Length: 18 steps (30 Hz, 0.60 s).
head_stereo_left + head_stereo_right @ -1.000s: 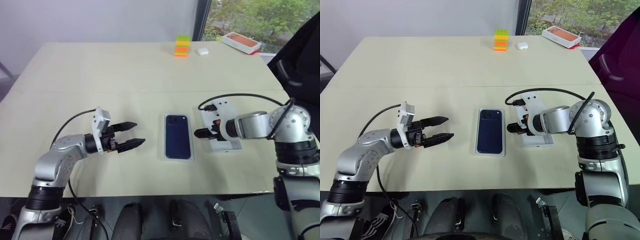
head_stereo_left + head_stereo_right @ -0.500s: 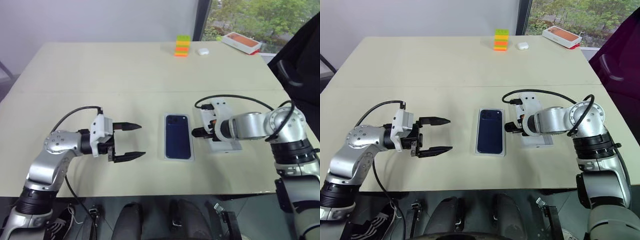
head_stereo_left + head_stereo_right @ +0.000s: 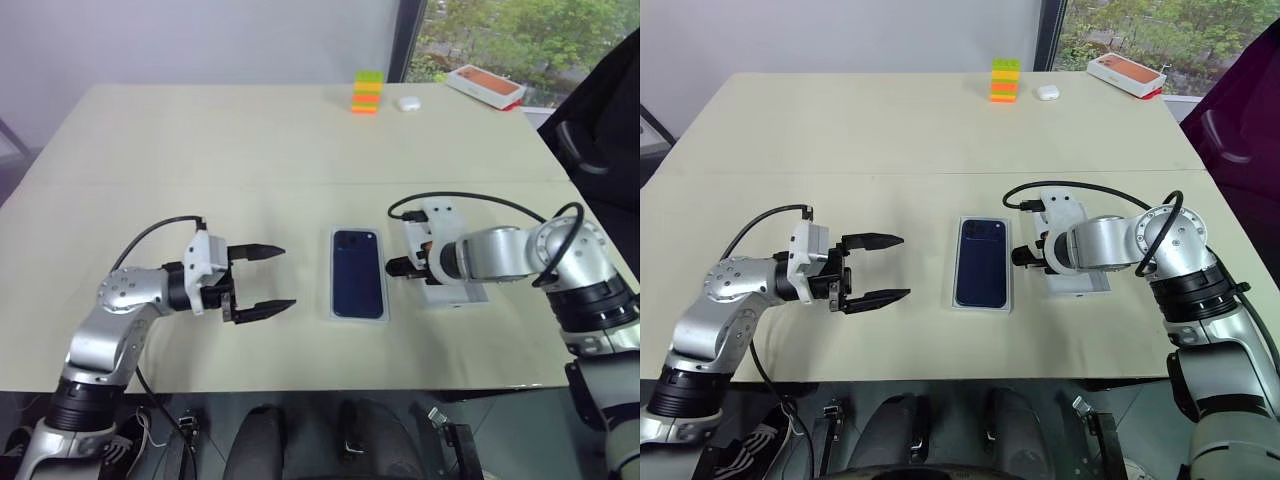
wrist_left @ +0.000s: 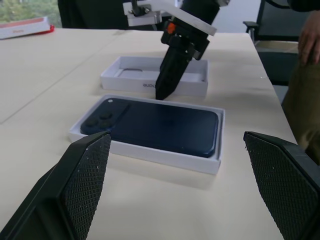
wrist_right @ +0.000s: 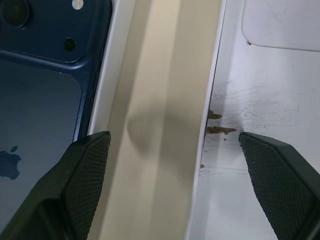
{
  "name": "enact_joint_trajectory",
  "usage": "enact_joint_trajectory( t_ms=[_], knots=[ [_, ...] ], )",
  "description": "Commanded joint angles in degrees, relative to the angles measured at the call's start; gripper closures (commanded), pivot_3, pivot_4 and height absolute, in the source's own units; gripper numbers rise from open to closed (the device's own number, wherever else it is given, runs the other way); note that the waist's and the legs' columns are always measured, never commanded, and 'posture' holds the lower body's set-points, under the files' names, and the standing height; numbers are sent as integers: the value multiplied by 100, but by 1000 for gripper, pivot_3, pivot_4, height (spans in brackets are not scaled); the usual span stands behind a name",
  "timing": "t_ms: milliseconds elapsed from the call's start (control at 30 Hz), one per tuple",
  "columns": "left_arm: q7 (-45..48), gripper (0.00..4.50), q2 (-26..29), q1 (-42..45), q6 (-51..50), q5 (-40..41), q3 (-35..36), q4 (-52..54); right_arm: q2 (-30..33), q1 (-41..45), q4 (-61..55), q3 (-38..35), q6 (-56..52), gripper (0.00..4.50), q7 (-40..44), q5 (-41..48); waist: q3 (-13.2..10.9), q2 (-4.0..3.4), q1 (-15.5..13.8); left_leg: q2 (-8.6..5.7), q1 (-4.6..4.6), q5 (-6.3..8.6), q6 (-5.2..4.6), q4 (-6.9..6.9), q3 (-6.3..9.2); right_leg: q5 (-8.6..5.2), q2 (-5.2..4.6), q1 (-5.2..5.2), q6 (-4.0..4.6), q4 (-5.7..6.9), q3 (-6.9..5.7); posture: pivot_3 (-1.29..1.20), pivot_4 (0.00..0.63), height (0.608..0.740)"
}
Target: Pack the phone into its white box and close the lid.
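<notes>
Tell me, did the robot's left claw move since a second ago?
Yes. The left gripper has rolled: its fingers, tilted before, are now about level, side by side. It remains about as far left of the phone in the white box.

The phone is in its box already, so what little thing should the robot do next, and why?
Probably lower the right gripper a little and close its jaws on the near wall of the lid. The phone already lies in the white box, the lid still lies upside down beside it, and the open jaws straddle that wall.
</notes>
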State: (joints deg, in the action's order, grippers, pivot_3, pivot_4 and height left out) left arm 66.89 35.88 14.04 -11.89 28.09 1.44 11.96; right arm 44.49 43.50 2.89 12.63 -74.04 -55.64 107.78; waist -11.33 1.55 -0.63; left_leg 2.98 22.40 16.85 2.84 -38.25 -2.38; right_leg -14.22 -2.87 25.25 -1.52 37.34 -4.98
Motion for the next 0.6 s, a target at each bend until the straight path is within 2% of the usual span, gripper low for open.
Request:
enact_joint_trajectory(
  t_ms=[33, 200, 400, 600],
  knots=[
    [-58, 0, 10, 65, 65, 32, 53, 68, 76, -30, -38, -28, 61, 1865, 71, -133, 0, 0, 9, 0, 0, 0, 0, 0, 0, 0, 0, 0, 0, 0, 0, 0, 150, 740],
    [-130, 0, 6, 94, 28, 52, 42, 103, 79, -117, -70, -47, 93, 4481, 82, -221, 0, 0, 2, 7, -1, 0, 0, 1, -1, 0, 7, 1, 0, 0, 0, 0, 150, 740],
    [-154, 0, 26, 117, -30, 59, 38, 70, -37, -220, -130, -189, 424, 4481, -74, -106, 1, 1, 2, 6, -1, 0, 0, -3, -6, 1, 5, 0, 1, 0, 3, 0, 150, 740],
    [-240, 0, 25, 87, -112, 75, 105, -28, -49, -139, -309, -568, 555, 4481, 680, -1131, 2, 2, 11, 10, -3, 0, 0, -2, -8, 2, 10, 2, 3, 1, 6, 0, 150, 740]
  ],
)
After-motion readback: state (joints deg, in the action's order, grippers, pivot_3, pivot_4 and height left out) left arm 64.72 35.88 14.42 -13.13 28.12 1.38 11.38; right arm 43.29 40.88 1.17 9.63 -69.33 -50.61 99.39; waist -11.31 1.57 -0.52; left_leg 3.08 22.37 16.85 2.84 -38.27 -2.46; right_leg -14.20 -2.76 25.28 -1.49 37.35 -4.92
